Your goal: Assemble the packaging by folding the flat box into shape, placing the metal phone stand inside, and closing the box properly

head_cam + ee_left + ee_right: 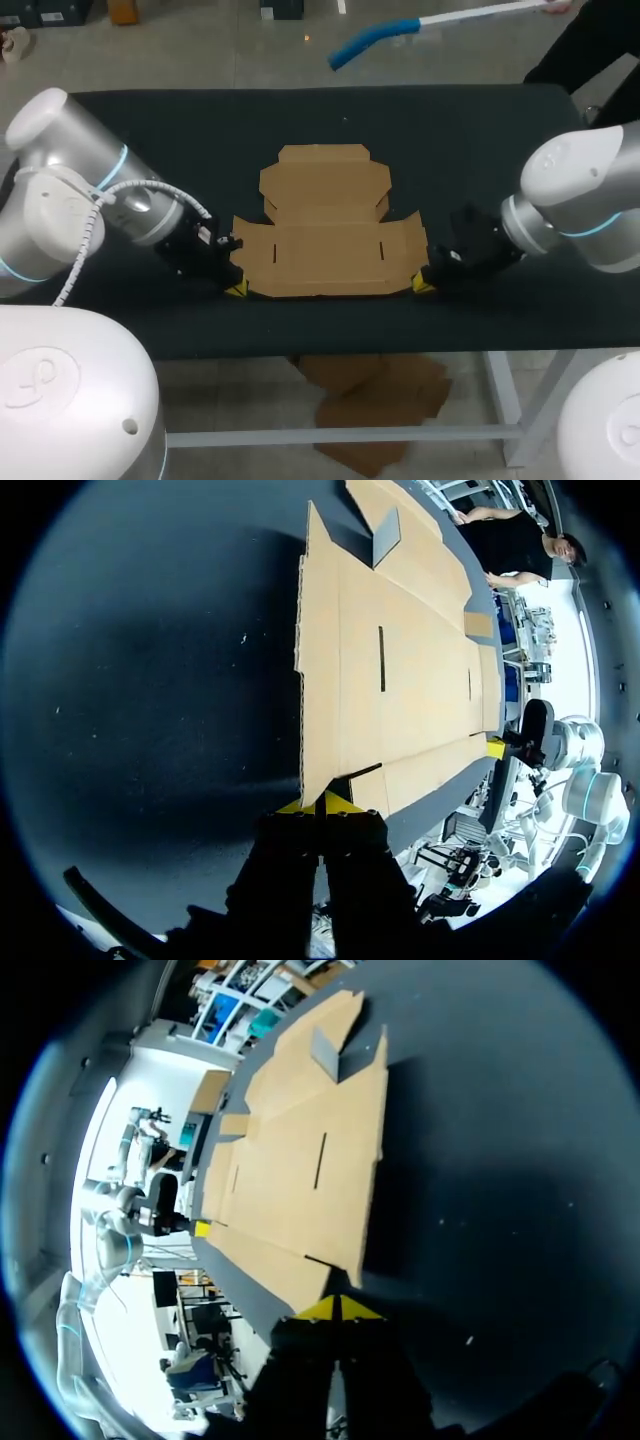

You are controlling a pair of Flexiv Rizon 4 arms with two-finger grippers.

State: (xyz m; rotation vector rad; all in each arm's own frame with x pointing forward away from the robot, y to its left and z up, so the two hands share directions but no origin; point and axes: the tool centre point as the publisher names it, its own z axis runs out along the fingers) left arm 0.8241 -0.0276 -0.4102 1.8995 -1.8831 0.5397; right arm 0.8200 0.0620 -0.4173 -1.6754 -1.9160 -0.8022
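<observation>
At the near corners of the flat box [325,245], central on the surface [480,130], left hand [236,289] and right hand [423,285] sit fingers together against cardboard; I'd raise the near flap from both ends in sync, else the crease skews.

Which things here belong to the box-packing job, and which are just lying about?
Part of the job:
- flat cardboard box, lying unfolded
- left gripper, shut, at the box's near left corner
- right gripper, shut, at its near right corner
- metal phone stand: not in view

Not part of it:
- black table, which only bears the box
</observation>
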